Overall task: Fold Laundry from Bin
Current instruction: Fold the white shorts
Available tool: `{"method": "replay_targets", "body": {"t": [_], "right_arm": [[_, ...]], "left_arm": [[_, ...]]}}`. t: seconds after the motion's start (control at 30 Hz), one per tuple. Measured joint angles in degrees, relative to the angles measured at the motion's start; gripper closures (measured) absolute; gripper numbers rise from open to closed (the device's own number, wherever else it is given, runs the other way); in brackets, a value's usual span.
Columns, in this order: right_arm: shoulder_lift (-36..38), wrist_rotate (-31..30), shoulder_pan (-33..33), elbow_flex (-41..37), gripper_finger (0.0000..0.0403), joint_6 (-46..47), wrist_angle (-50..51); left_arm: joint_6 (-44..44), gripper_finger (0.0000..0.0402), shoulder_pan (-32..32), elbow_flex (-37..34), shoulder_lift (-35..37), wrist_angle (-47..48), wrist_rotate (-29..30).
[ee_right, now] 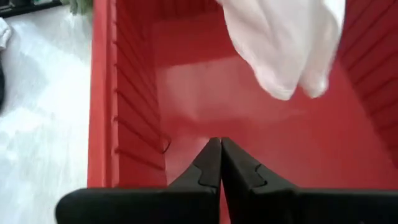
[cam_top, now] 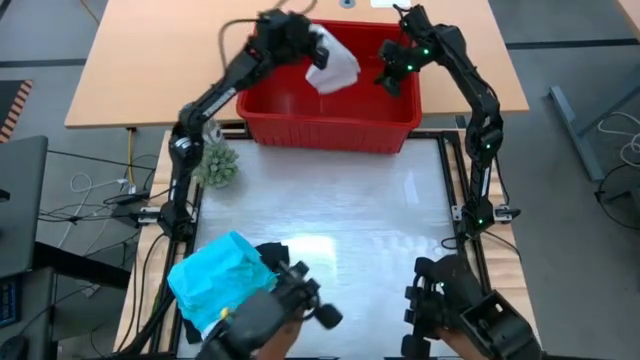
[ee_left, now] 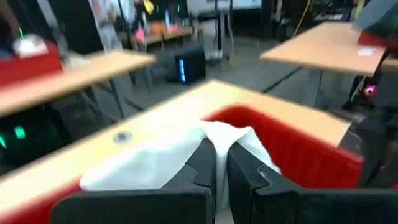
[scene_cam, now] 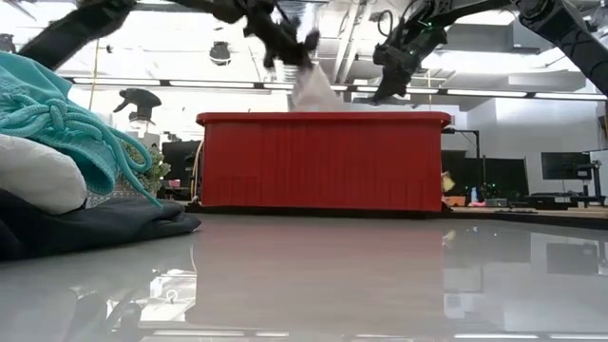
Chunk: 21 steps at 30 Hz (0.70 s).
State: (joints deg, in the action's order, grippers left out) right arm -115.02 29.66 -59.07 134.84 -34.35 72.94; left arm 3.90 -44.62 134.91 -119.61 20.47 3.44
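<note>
**White garment lifted over bin**

Your left end effector (cam_top: pixel 312 48) is clamped on a white soft cloth garment (cam_top: pixel 333 66), hanging above the red rectangular plastic bin (cam_top: pixel 330 128). Your right end effector (cam_top: pixel 392 80) hovers over the bin's right side, fingers together, empty. Teal cloth (cam_top: pixel 215 278) lies on the counter (cam_top: pixel 340 215), well apart from the bin.

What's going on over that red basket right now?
Left gripper shut on white garment, lifted above red bin. Right gripper shut, empty, over bin. Nothing blocking.
</note>
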Motion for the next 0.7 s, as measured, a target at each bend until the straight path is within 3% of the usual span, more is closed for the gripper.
{"method": "replay_targets", "body": {"t": [0.33, 0.7], "right_arm": [[7.5, -7.3, 6.8, 0.1, 0.0372, 1.4, -6.7], [13.7, -7.3, 14.8, 0.1, 0.0375, 4.7, -7.2]], "left_arm": [[7.4, 0.0401, 3.8, 0.0, 14.2, 3.3, -2.4], [2.7, 0.0401, 17.7, 0.0, 22.4, 20.0, -8.7]]}}
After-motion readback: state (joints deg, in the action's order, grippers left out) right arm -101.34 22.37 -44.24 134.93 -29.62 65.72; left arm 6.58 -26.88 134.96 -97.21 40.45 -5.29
